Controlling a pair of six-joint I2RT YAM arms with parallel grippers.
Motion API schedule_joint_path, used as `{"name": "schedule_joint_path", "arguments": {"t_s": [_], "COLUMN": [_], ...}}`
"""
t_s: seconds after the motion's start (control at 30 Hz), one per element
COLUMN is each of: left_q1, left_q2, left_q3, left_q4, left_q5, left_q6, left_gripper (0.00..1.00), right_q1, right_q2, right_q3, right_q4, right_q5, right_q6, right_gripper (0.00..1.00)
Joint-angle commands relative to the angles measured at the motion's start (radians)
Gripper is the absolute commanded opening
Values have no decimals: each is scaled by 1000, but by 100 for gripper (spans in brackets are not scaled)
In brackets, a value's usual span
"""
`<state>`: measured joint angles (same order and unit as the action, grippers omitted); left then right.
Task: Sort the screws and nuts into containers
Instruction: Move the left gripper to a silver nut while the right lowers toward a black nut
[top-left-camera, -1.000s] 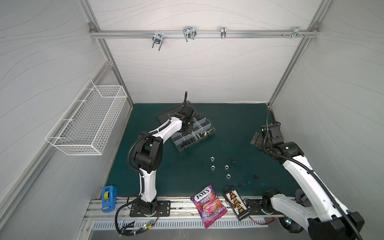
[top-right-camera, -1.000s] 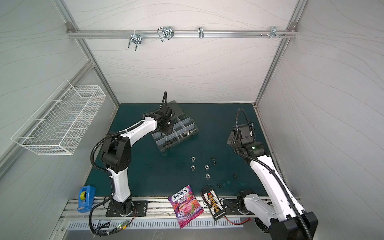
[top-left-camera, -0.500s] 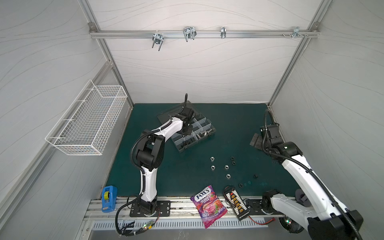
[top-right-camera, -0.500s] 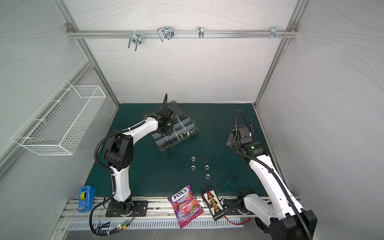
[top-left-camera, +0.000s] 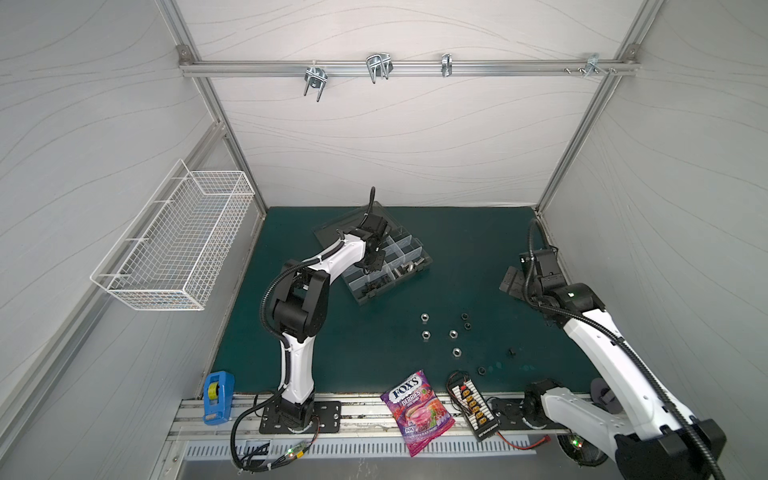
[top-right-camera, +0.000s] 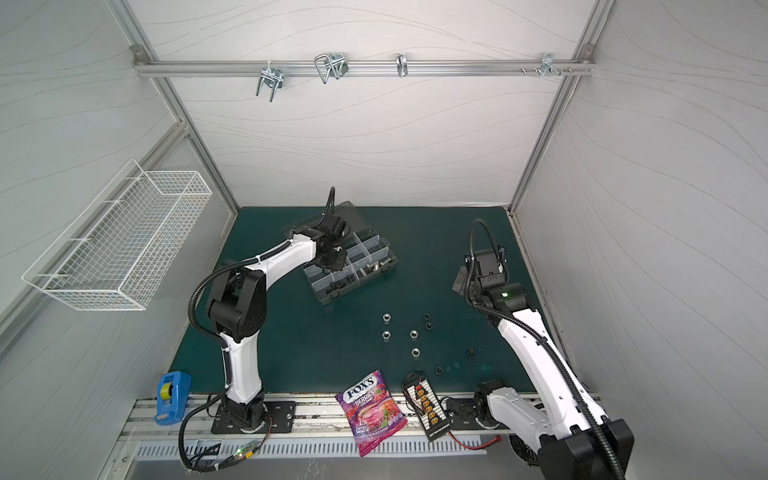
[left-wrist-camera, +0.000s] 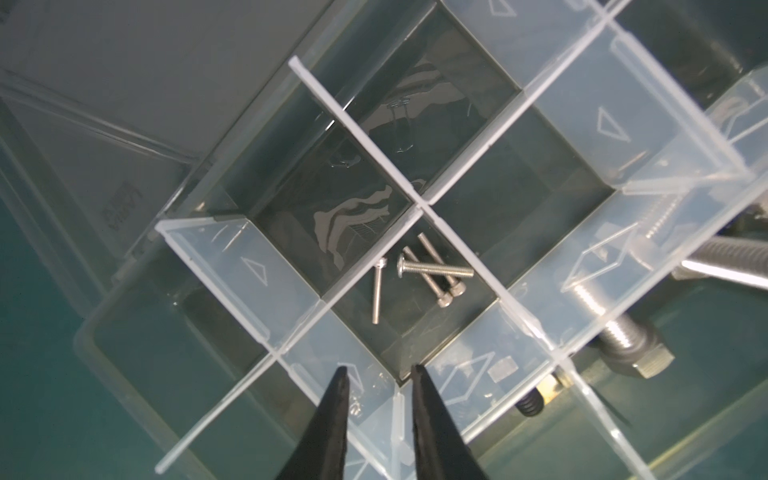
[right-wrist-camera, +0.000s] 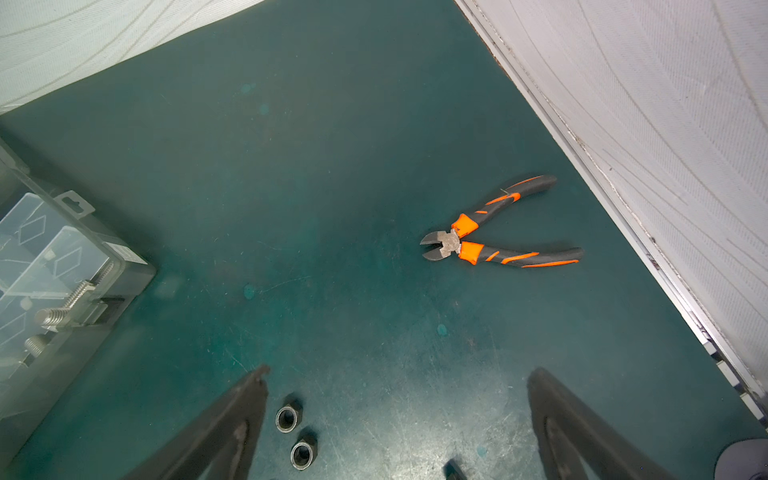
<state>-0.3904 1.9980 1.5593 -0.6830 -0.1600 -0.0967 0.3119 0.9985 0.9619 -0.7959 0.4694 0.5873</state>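
Note:
The smoky-grey organizer box (top-left-camera: 409, 266) (top-right-camera: 376, 266) lies with its lid open at the back of the mat. My left gripper (left-wrist-camera: 379, 370) (top-left-camera: 371, 261) hangs over its containers, jaws a little open with nothing between them. Below it, one compartment holds several thin silver screws (left-wrist-camera: 428, 274); thick bolts (left-wrist-camera: 623, 336) lie in a neighbouring one. Several silver nuts (top-left-camera: 425, 334) (top-right-camera: 387, 334) and black nuts (top-left-camera: 467, 325) (right-wrist-camera: 286, 417) lie loose on the mat. My right gripper (right-wrist-camera: 399, 374) (top-left-camera: 515, 282) is wide open above the mat, holding nothing, with two black nuts beside one finger.
Orange-handled pliers (right-wrist-camera: 498, 237) lie near the right wall. A candy bag (top-left-camera: 417, 411) and a connector board (top-left-camera: 473, 409) sit at the front edge. A white wire basket (top-left-camera: 174, 245) hangs on the left wall, and a blue tape dispenser (top-left-camera: 218, 395) stands at the front left.
The left arm's elbow has shifted slightly toward the box while its gripper stays over it. The right gripper has drifted a little left and nearer.

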Motion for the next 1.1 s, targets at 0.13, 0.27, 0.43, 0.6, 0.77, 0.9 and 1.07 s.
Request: {"name": "schedule_joint_path", "arguments": {"t_s": [0.13, 0.27, 0.43, 0.6, 0.77, 0.9, 1.07], "left_q1": [0, -30, -111, -215, -337, -414, -475], "left_q2": [-134, -190, -241, -272, -265, -240, -200], "left_q3": [-32, -75, -112, -149, -189, -222, -253], "left_q4": [19, 23, 6, 11, 37, 73, 123], "left_q5": [63, 60, 6, 8, 26, 52, 97], "left_q6": [-64, -86, -88, -121, -148, -173, -197], "left_gripper": [48, 98, 99, 99, 96, 92, 85], "right_q1": [-5, -5, -5, -5, -6, -5, -5], "right_q2": [9, 17, 29, 38, 38, 29, 6], "right_q3": [-12, -14, -21, -29, -40, -57, -92], "right_q4": [-28, -29, -32, -37, -41, -55, -69], "right_q5": [-5, -8, -14, -13, -14, -10, -21], "right_q6": [17, 16, 21, 32, 43, 58, 77], "right_gripper": [99, 99, 99, 99, 99, 99, 99]}}
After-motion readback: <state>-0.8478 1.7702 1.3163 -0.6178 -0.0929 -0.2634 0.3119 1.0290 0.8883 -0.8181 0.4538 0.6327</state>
